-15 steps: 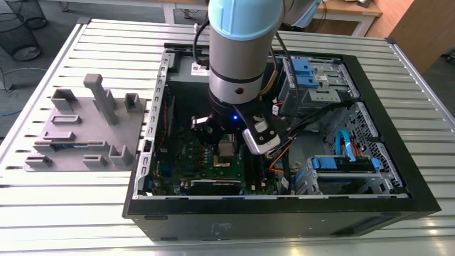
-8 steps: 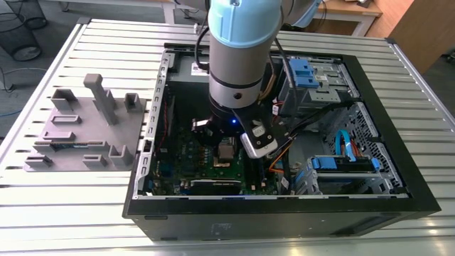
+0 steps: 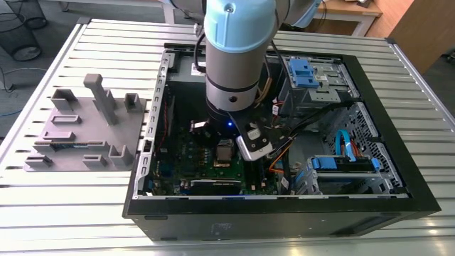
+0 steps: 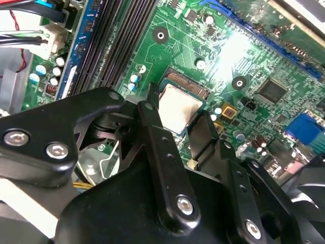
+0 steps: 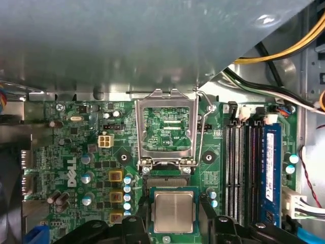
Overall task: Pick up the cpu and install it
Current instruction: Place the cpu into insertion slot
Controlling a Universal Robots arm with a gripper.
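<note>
The cpu, a small square chip with a silver-grey top, sits between my gripper's two black fingers, which close on its opposite edges. It hovers just over the motherboard socket, whose gold contacts show past one edge of the chip. The socket's metal bracket is flipped up and open. In the second wrist view the cpu lies in the same grip of the gripper, close above the socket. In the exterior view the gripper reaches down into the open computer case.
Memory slots with one blue-labelled stick run beside the socket. Cables hang near the case wall. Blue drive bays fill the case on the exterior view's right. A grey fixture tray stands on the slatted table at that view's left.
</note>
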